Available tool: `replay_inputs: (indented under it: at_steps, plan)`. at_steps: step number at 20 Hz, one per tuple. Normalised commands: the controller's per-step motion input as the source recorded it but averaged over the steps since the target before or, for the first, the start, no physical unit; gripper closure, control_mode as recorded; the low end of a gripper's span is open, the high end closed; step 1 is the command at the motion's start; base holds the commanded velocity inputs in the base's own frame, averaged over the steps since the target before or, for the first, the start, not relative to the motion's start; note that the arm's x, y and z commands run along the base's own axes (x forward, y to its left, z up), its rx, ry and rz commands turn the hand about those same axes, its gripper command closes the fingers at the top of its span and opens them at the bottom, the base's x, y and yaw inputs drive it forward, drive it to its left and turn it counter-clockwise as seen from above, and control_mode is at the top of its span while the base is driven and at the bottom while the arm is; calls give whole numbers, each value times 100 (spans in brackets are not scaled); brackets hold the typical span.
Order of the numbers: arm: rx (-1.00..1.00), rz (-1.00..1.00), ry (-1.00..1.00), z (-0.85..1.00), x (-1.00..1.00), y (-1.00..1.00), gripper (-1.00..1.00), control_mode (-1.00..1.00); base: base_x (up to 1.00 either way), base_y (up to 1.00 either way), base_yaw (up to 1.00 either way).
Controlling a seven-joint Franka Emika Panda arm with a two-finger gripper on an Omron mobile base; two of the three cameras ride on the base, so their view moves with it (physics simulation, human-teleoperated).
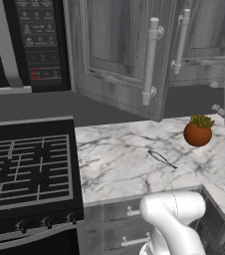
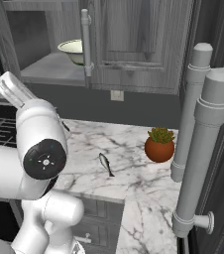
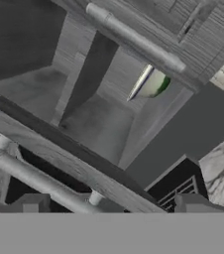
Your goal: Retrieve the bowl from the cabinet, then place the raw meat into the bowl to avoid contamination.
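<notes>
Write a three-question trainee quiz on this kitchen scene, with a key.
1. True or false: the bowl sits on a shelf inside the open cabinet.
2. What lies nearest the raw meat on the marble counter? A) plant pot B) kettle C) knife
3. Fill in: the gripper is ____, holding nothing.

Key: 1 true; 2 A; 3 open.
</notes>
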Motion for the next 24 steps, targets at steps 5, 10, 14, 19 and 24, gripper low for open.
replay_inputs:
  at_steps: [5, 10, 14, 19, 24]
  plan:
    - [7, 10, 22, 11, 25, 20, -100, -100, 0, 0, 0]
    - [5, 10, 12, 0, 14, 13, -100, -100, 0, 0, 0]
    - [1, 3, 0, 0, 0, 8, -100, -100, 0, 0, 0]
    - [0, 2, 0, -12, 0, 13, -100, -100, 0, 0, 0]
    - [1, 2, 0, -18, 0, 12, -100, -100, 0, 0, 0]
